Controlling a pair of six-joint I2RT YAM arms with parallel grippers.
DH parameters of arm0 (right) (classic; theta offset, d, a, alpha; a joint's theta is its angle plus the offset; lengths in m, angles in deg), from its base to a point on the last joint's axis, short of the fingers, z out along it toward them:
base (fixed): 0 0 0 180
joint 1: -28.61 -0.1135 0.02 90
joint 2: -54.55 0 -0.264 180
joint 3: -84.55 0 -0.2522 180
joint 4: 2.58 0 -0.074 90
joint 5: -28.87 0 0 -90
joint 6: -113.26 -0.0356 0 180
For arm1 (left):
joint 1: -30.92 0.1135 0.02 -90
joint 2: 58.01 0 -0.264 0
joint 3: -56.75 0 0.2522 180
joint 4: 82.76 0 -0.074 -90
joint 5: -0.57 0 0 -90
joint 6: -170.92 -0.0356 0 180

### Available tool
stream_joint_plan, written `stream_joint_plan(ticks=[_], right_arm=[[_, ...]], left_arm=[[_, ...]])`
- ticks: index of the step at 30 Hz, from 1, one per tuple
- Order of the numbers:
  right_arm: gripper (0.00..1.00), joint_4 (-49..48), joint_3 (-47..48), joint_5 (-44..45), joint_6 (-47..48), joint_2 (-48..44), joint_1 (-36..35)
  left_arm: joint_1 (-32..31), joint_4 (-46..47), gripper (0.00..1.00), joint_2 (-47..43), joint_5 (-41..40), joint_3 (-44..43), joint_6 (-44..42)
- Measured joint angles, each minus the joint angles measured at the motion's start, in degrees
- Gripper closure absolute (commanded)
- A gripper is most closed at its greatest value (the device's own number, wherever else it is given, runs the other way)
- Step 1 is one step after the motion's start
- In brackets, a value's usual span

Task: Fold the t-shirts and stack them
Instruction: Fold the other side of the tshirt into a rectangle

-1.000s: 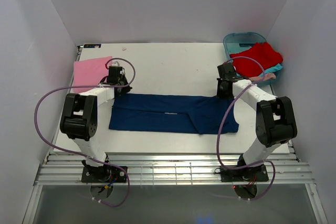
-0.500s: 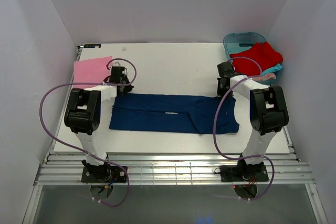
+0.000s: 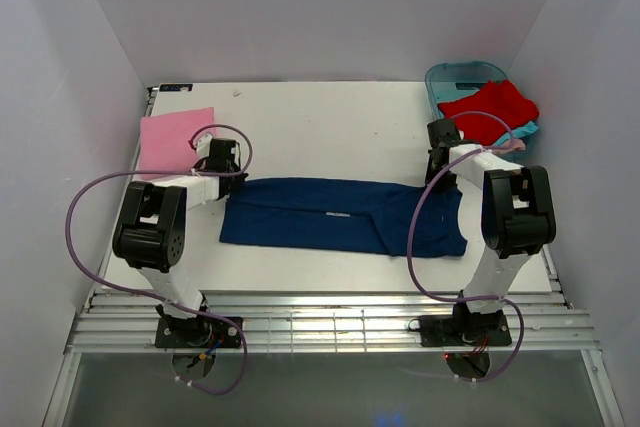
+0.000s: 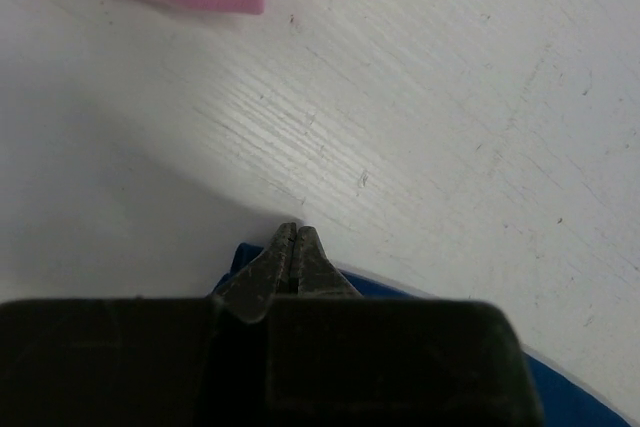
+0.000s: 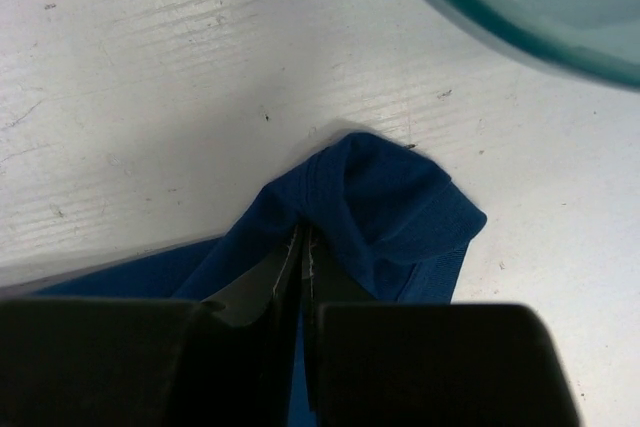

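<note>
A navy blue t-shirt (image 3: 330, 217) lies as a long folded band across the middle of the table. My left gripper (image 3: 230, 169) is at its far left corner, shut over the navy t-shirt's edge (image 4: 570, 392), with the fingertips (image 4: 293, 232) pressed together. At the far right corner my right gripper (image 3: 437, 172) is shut on a bunched fold of the same cloth (image 5: 390, 197). A folded pink t-shirt (image 3: 172, 137) lies flat at the far left. A red t-shirt (image 3: 490, 107) and a teal one (image 3: 522, 131) are heaped in the tub.
The teal plastic tub (image 3: 455, 77) stands at the far right corner, its rim (image 5: 520, 7) just beyond my right gripper. White walls close in the table on three sides. Purple cables loop off both arms.
My left gripper has shifted slightly nearer and my right one to the right, and the navy t-shirt has slid a little to the right with it. The jaws have stayed shut.
</note>
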Motion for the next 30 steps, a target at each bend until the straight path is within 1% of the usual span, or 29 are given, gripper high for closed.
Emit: stream_joint_plan(ticks=[5, 11, 15, 20, 23, 30], right_arm=[[0.92, 0.35, 0.39, -0.35, 0.17, 0.28, 0.0], [0.92, 1.29, 1.36, -0.85, 0.42, 0.94, 0.22], [0.92, 1.31, 1.4, -1.22, 0.74, 0.98, 0.28], [0.92, 1.4, 1.57, -1.73, 1.36, 1.09, 0.37], [0.92, 1.51, 1.66, -1.77, 1.51, 1.14, 0.37], [0.92, 1.55, 1.75, -1.81, 1.66, 1.22, 0.37]], left_arm=[[0.0, 0.98, 1.0, -1.84, -0.87, 2.01, -0.98], [-0.46, -2.34, 1.0, -3.54, -1.2, 0.81, -4.15], [-1.33, -2.32, 1.0, -8.24, -1.27, -1.51, -5.53], [-3.34, 0.79, 1.0, -13.42, -0.79, -3.8, -7.08], [-3.93, 1.27, 1.0, -13.03, 0.5, -3.82, -7.23], [-4.09, 1.25, 1.0, -6.93, 3.69, -1.53, -6.93]])
